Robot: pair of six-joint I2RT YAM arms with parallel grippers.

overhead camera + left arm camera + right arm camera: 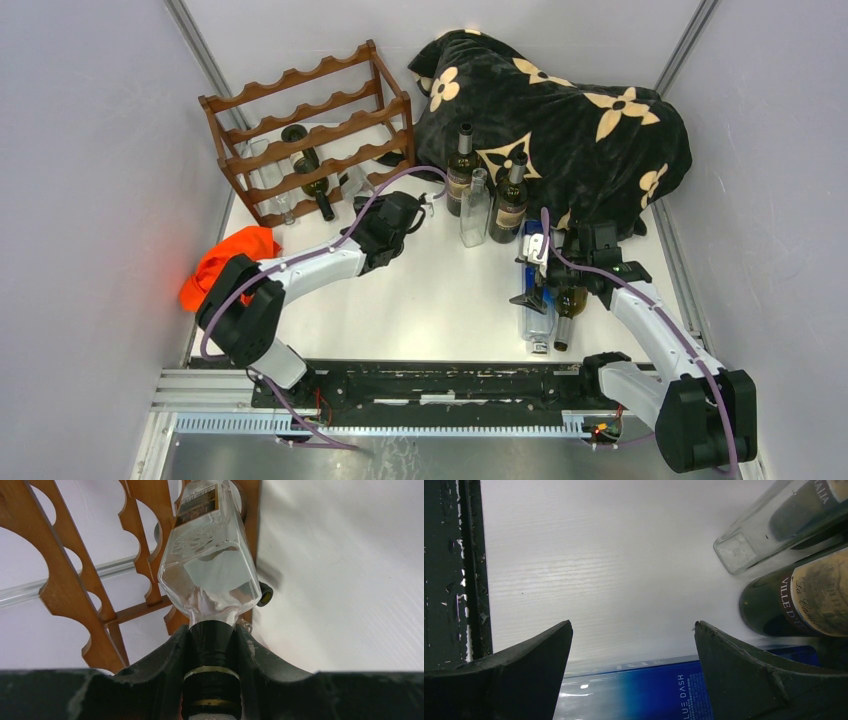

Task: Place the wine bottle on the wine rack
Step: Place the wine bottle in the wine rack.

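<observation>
Left hand (212, 632): clamped on the dark neck of the wine bottle (210, 565), which is clear and square; its gold label is too blurred to read.
Wine bottle position: at the front lower rail of the wine rack (310, 130); it seems low, and no resting on a rail can be made out.
Right hand (634, 630): spread wide, holding nothing, over a lying blue-label bottle (649, 690).
Writing: "LUE DASH" on the blue label, with the first letter cut off; "VILLE D" on the dark bottle (794, 605).
Room: white bench (614, 555) lies open in front of the rack.

A lab test cell: grey partition walls (90, 150) enclose a white table (430, 300).
</observation>
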